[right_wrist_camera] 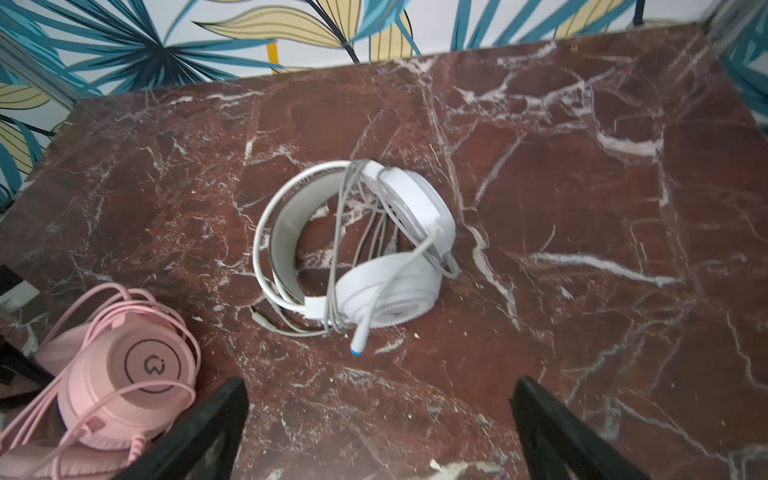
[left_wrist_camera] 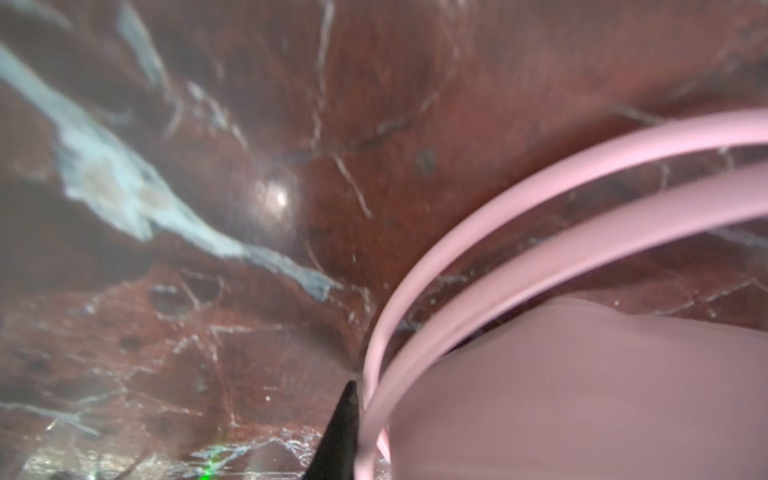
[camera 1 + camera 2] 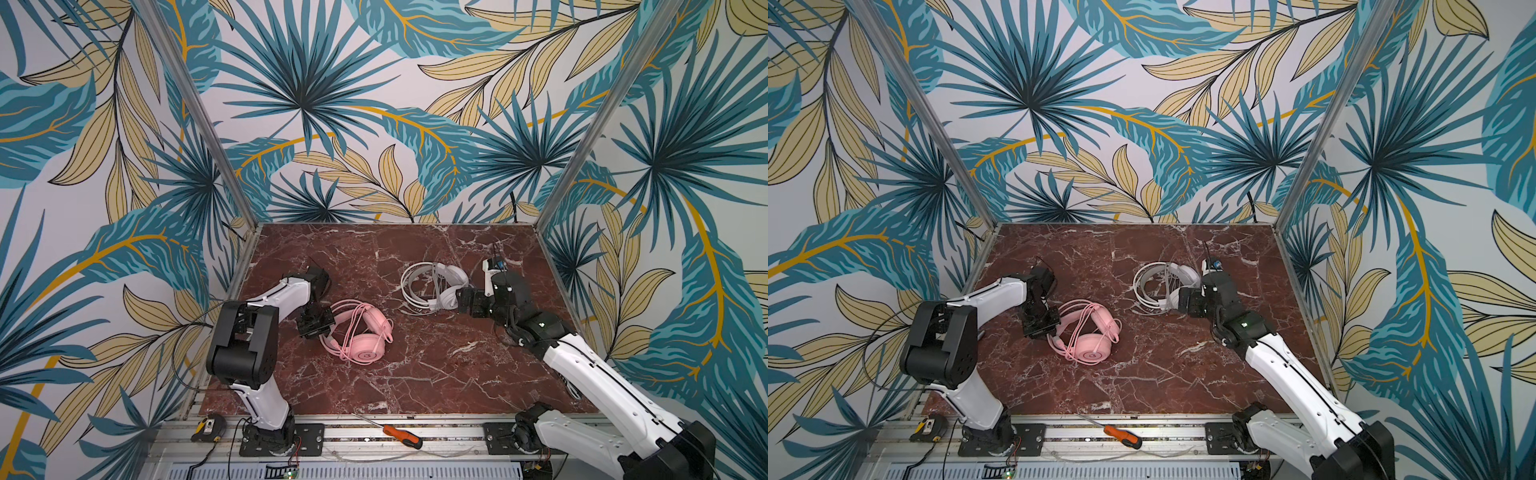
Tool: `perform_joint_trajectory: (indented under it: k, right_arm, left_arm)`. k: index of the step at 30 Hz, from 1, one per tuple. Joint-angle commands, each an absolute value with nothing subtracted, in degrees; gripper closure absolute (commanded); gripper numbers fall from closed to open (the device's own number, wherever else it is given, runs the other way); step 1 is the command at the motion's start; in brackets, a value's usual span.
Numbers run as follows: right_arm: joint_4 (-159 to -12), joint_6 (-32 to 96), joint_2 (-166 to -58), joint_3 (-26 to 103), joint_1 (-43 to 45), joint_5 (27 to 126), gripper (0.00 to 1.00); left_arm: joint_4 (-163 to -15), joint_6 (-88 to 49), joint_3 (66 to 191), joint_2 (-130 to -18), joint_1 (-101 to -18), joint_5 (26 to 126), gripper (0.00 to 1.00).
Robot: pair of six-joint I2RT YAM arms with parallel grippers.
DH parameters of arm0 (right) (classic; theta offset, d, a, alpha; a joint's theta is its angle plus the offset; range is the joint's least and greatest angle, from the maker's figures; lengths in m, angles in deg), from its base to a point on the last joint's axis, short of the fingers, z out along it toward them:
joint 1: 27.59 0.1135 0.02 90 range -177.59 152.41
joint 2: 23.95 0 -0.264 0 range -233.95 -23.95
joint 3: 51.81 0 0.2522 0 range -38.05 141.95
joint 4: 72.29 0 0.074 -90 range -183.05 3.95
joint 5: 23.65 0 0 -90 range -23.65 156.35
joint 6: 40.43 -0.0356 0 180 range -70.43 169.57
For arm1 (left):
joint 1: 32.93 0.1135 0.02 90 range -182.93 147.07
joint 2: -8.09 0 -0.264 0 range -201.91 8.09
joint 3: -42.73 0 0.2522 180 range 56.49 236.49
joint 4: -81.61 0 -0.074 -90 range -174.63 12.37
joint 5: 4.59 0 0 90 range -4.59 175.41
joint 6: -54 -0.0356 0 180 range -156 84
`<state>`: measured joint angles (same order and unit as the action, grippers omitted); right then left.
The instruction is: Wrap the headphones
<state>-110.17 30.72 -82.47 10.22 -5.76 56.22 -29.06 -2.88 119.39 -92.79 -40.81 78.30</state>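
The pink headphones [image 3: 361, 332] lie on their side left of the table's middle, with their pink cable looped over the earcups. My left gripper [image 3: 326, 328] is at their headband. In the left wrist view one black finger [image 2: 338, 432] presses against the pink bands [image 2: 519, 216]. The other finger is hidden behind blurred pink padding. The white headphones [image 3: 432, 286] lie further back and to the right, with grey-white cable draped loosely round them [image 1: 353, 245]. My right gripper [image 1: 380, 399] hovers just right of them, jaws wide open with them just ahead of the fingertips.
The red marble table [image 3: 415, 374] is boxed in by leaf-patterned walls with aluminium posts at the back corners. An orange-handled screwdriver [image 3: 401, 434] and a yellow-black tape measure [image 3: 208, 428] lie on the metal rail in front of the table.
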Motion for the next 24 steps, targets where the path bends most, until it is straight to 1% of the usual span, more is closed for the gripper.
perform_joint_trajectory:
  k: [1,8,9,17,24]
  right_arm:
    - [-114.0,30.7,-79.4,7.4,-8.4,59.2,0.00]
    - [-114.1,31.5,-75.4,4.3,-10.2,56.5,0.00]
    - [-114.3,31.5,-75.4,4.3,-10.4,56.5,0.00]
    - [-113.9,31.4,-76.3,4.4,-11.2,56.3,0.00]
    - [-113.2,31.0,-77.3,4.5,-12.5,57.8,0.00]
  left_arm:
    - [-34.3,-4.9,122.5,-97.3,-37.7,84.2,0.81]
    - [-35.2,-5.2,129.4,-103.7,-35.2,83.9,0.82]
    - [-35.4,-5.0,130.2,-104.3,-34.9,84.0,0.84]
    - [-36.4,-3.2,135.6,-107.7,-33.1,84.5,0.86]
    - [-36.4,-2.3,140.4,-110.5,-33.1,85.4,0.86]
